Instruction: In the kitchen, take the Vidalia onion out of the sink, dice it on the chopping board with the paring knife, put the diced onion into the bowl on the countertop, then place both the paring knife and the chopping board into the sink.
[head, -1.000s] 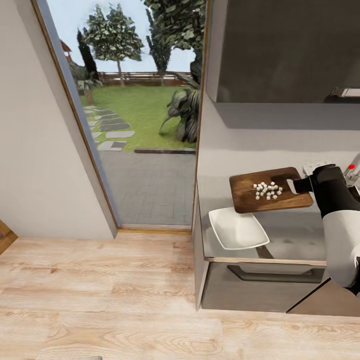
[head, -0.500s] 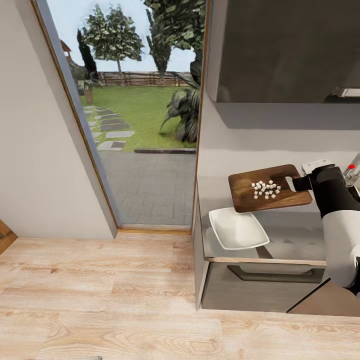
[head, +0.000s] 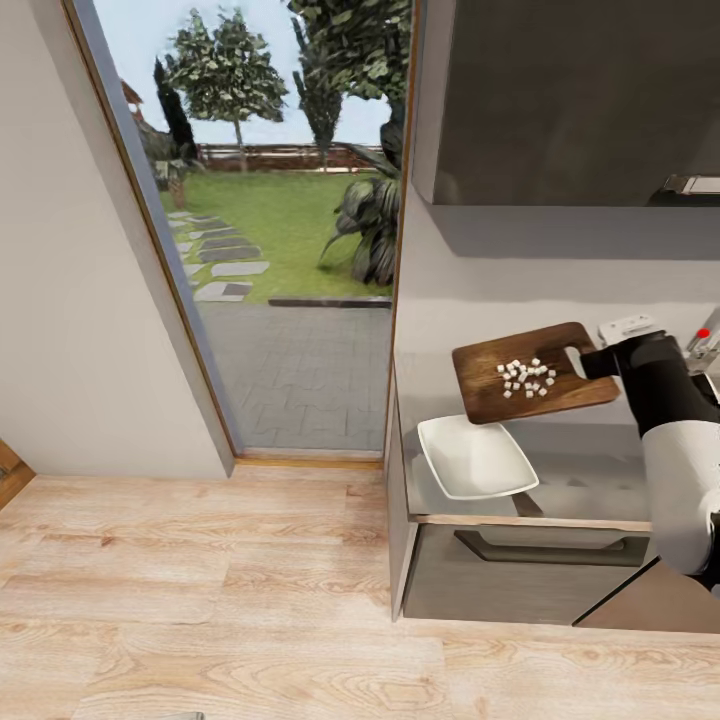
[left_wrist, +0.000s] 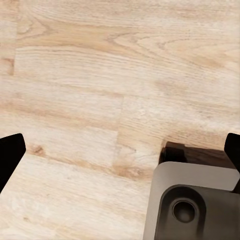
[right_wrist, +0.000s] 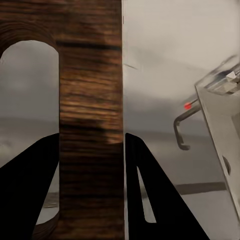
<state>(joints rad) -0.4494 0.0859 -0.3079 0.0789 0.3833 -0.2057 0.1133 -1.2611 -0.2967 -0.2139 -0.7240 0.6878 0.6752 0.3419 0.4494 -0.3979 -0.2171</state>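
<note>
Floor: pale wood planks (head: 200, 600) run nearest the camera, up to a glass door with a garden behind it.
Left gripper: left gripper (left_wrist: 120, 150) hangs over the planks, both dark fingertips far apart at the picture's edges, nothing between them; part of the robot's grey base (left_wrist: 195, 205) sits below it.
Counter: grey countertop (head: 570, 470) above a dark cabinet with a bar handle (head: 550, 548).
Bowl: white bowl (head: 476, 458) rests near the counter's front edge, with nothing in it that I can see.
Board: board (head: 520, 372) is held off the counter, just behind and above the bowl, roughly level with a slight tilt.
Onion: white dice (head: 524, 377) lie loose in a small heap mid-board; none in the bowl yet.
Right gripper: right gripper (head: 592, 362) is clamped on the board's handle end beside the cut-out; in the wrist view both fingers press the wood (right_wrist: 90, 125) from either side.
Faucet: chrome with a red knob (right_wrist: 187, 105), further along the counter, marking where the sink is.
Handling: board looks stiff and thin, so an edge pinch holds, yet its length hangs off one end and may swivel in the grip. Dice are light and unfixed; a steep tilt would likely shed them all at once, so the low edge should be over the bowl first.
Knife: cannot tell where it is.
</note>
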